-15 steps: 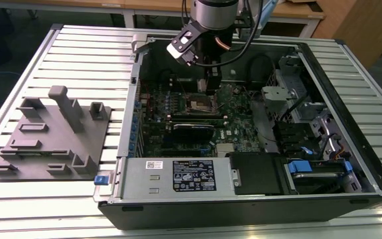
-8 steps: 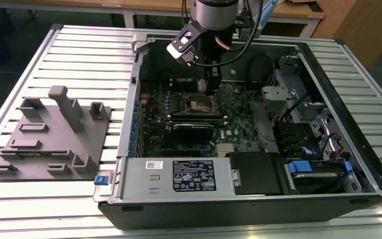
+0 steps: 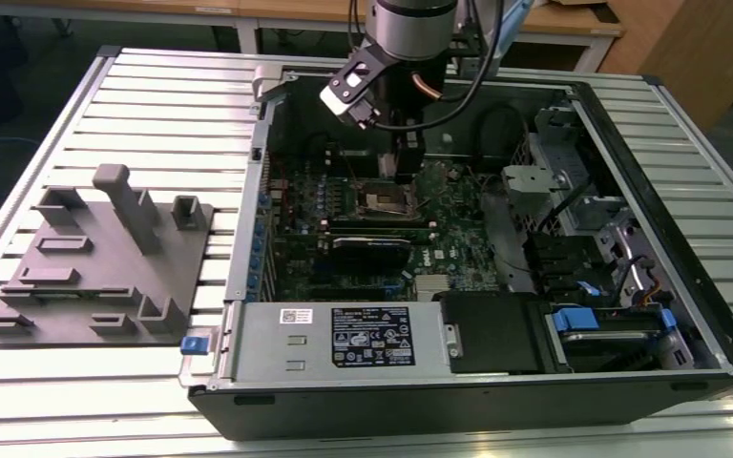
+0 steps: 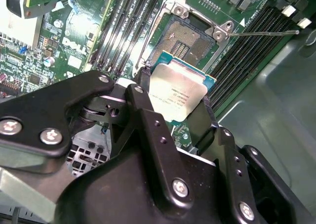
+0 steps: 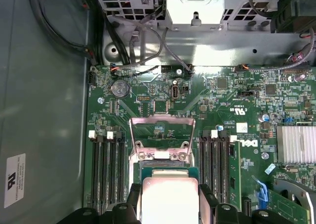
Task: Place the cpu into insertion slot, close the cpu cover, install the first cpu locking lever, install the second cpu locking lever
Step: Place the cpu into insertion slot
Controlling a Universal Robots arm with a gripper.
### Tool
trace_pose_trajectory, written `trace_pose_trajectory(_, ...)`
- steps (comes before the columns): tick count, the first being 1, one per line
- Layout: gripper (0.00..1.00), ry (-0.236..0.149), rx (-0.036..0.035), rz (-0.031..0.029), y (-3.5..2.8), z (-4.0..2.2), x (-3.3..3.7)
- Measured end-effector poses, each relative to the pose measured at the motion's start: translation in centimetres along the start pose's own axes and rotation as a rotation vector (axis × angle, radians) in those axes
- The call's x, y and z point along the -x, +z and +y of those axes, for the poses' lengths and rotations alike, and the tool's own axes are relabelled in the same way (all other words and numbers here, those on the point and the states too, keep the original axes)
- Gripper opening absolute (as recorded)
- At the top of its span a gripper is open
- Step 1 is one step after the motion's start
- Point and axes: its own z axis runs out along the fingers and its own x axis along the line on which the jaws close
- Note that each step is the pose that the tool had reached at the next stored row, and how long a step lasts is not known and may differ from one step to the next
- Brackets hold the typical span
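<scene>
In both wrist views the cpu (image 4: 180, 93) (image 5: 168, 197), a flat square chip with a silver-grey top, is clamped between the black fingers (image 4: 207, 116) of my gripper (image 4: 174, 96) (image 5: 169, 204). It hangs tilted just above the insertion slot (image 4: 190, 38) (image 5: 163, 160), whose pale contact grid lies bare. The cpu cover (image 5: 162, 120), a silvery frame, stands swung open at the slot's far side. A thin locking lever (image 4: 261, 33) sticks out beside the slot. In the exterior view my gripper (image 3: 405, 174) reaches down into the open computer case, right over the insertion slot (image 3: 388, 200).
Long black memory slots (image 5: 107, 169) (image 5: 217, 167) flank the socket. A finned heat sink (image 5: 296, 145) and cables (image 5: 143, 51) are nearby. The power supply box (image 3: 341, 336) fills the case's front. A grey fixture plate (image 3: 99, 258) lies at the exterior view's left.
</scene>
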Motion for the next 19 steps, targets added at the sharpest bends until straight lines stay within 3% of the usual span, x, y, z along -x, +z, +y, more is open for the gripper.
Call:
trace_pose_trajectory(6, 0.54, 0.000, 0.0000, -0.0001, 0.65, -0.05, 0.01)
trace_pose_trajectory(10, 0.54, 0.000, 0.0000, 0.0000, 1.42, -0.16, 0.03)
trace_pose_trajectory(14, 0.54, -0.007, 0.0014, 0.0005, 2.10, -0.69, 0.05)
trace_pose_trajectory(19, 0.54, -0.008, 0.0203, 0.0009, 2.63, -1.25, 0.07)
